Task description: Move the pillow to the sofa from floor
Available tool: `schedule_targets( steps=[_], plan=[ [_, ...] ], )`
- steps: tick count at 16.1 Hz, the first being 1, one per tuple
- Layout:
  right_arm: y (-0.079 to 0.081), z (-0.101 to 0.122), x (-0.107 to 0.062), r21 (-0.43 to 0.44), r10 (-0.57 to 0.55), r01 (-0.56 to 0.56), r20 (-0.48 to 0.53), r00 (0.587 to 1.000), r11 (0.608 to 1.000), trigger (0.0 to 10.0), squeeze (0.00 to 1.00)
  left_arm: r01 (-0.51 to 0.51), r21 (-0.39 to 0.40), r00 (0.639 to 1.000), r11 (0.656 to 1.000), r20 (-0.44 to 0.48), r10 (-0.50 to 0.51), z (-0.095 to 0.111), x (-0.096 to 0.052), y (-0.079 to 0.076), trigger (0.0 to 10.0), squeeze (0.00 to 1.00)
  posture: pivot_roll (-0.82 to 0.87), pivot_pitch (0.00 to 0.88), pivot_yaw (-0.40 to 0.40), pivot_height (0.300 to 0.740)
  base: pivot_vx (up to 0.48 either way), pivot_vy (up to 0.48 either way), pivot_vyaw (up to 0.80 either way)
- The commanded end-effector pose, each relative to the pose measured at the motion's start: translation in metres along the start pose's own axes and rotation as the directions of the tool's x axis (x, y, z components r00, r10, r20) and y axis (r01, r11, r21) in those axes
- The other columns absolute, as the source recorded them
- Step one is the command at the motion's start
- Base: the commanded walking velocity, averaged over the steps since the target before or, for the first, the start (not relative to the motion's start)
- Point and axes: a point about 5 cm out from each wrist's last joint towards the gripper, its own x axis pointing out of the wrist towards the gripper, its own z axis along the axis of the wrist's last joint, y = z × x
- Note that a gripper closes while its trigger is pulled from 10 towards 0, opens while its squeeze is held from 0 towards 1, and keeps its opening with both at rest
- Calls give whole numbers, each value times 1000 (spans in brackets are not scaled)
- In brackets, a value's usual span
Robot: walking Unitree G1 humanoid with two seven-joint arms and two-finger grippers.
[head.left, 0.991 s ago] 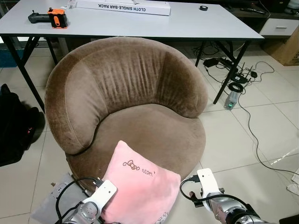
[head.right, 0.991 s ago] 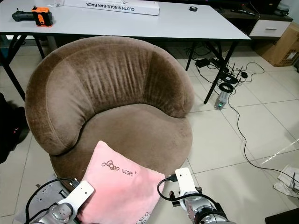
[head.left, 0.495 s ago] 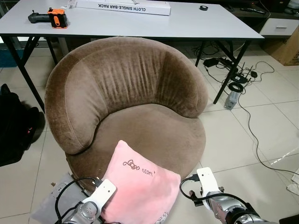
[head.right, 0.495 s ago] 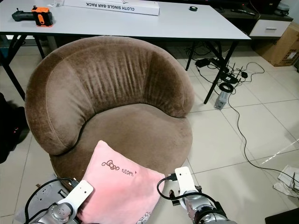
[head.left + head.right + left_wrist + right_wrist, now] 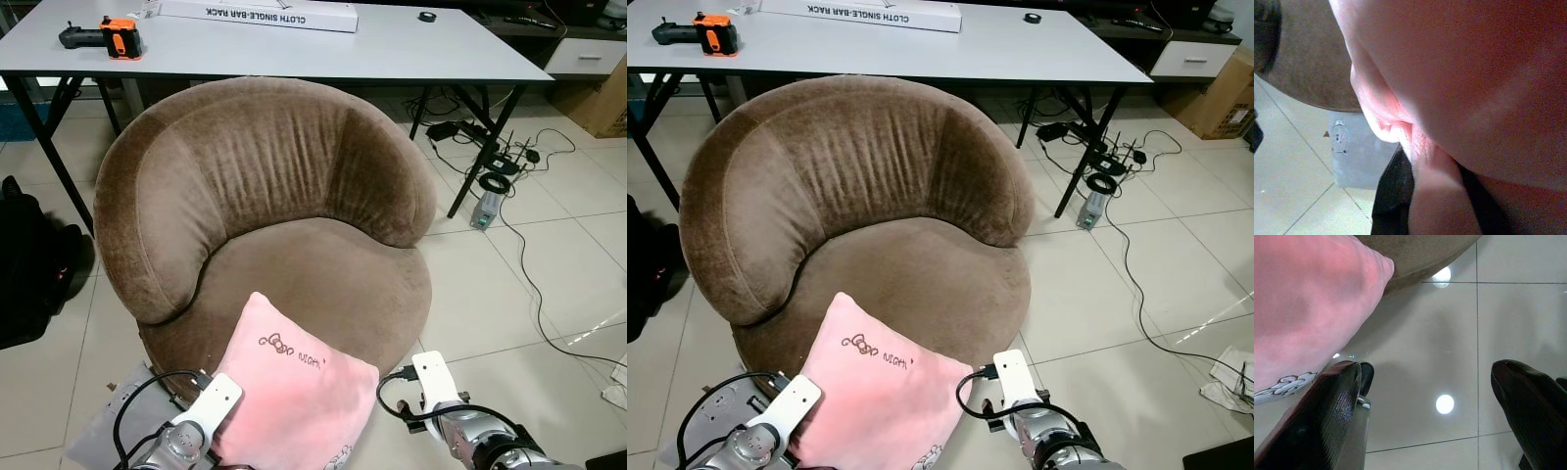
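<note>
Pinching the pink pillow (image 5: 294, 392) in my left gripper (image 5: 1435, 196), I hold it against the brown sofa (image 5: 265, 215) front; my right gripper (image 5: 1425, 401) gapes empty beside it.

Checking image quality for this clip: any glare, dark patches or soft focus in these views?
Eye views: evenly lit and sharp; the print on the pink pillow is readable. Left wrist view: the pillow sits very close, soft and in reddish shadow, pinched between the left gripper's fingers. Right wrist view: round lamp glare spots on the glossy floor tiles; the right gripper's open fingers look dark and slightly blurred.
</note>
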Motion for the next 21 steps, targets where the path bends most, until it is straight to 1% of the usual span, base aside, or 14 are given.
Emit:
schedule_targets(
  steps=[1,2,3,7,12,21],
  plan=[
    [-3,4,0,-13,0,0,7,1000,1000,10000,290,18,15,1000,1000,17,-18,3,0,-4,0,0,15,21,-97,740,0,0,0],
    [-3,4,0,-14,0,0,7,1000,1000,10000,290,17,3,1000,1000,18,-17,2,0,-4,0,0,15,19,-97,740,0,0,0],
    [-3,4,0,-15,0,0,6,1000,1000,10000,286,23,-30,1000,999,21,-23,2,0,-4,0,0,14,19,-96,740,0,0,0],
    [-3,3,0,-18,-2,2,3,1000,1000,10000,286,-6,-24,1000,1000,29,7,1,0,-4,0,0,14,16,-95,740,0,0,0],
    [-4,1,0,-26,-1,1,1,1000,1000,10000,290,-6,-41,999,999,39,7,1,-1,-6,0,0,13,19,-98,740,0,0,0],
    [-4,1,0,-26,-1,1,1,1000,1000,10000,290,-6,-41,999,999,39,7,1,-1,-6,0,0,13,19,-98,740,0,0,0]
  ],
)
